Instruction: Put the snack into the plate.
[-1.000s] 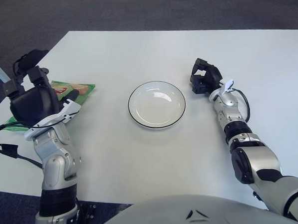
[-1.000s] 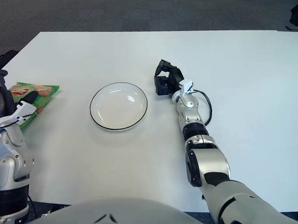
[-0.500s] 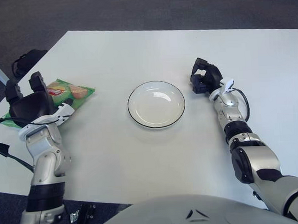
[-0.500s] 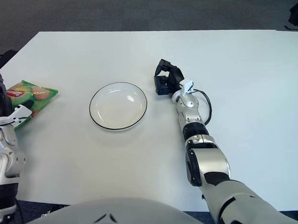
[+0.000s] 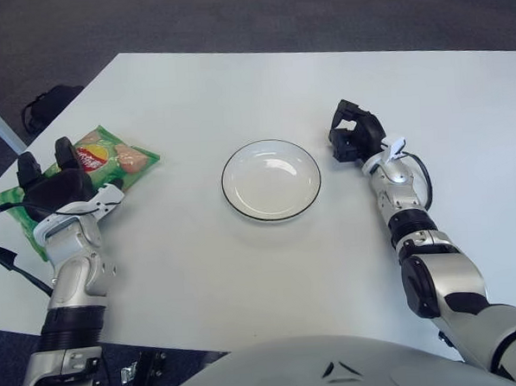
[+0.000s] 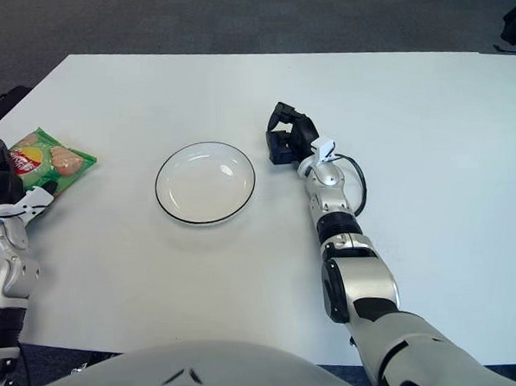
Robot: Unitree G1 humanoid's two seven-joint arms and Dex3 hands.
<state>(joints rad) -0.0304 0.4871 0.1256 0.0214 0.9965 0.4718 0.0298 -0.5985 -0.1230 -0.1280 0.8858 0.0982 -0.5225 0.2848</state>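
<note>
While the green snack bag [image 5: 84,172] is lying at the table's [image 5: 245,271] left edge, print unreadable, well left of the plate [image 5: 271,179], the left hand [image 5: 54,182] is sitting over it, grip unclear, and the right hand [image 5: 355,136] is sitting curled just right of the plate.

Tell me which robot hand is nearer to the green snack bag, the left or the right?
The left robot hand: it shows over the snack bag at the table's left edge. The right robot hand is far away, beyond the plate.
</note>
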